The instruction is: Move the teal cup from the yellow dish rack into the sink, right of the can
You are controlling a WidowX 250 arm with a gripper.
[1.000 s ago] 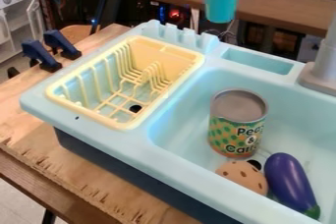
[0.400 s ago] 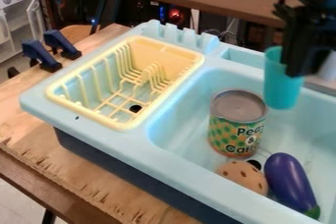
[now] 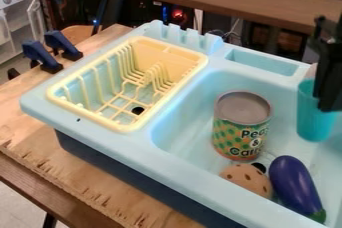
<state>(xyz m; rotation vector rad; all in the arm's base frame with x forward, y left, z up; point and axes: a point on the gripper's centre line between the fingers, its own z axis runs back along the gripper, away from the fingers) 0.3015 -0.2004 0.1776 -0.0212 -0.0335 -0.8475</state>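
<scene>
1. Hand: found at the right side of the view, above the sink basin. It has hold of the turquoise cup near its upper part and, in my judgement, is closed on it; the exact gap cannot be told from here.
2. Cup: close to upright, towards the back right of the basin. Contact with the basin cannot be confirmed.
3. Surroundings: the vegetable can stands upright, left of the cup. The toy eggplant lies nearer the front, just beside the spotted tan toy. The yellow dish rack sits beside the basin. The whole unit rests on the wooden worktop.
4. Handling, in my judgement: keep the cup level and the grip steady, without squeezing its wall. Maintain clearance from the can and the eggplant. Release only with the base flat and supported, then withdraw straight upward to avoid tipping it.
</scene>
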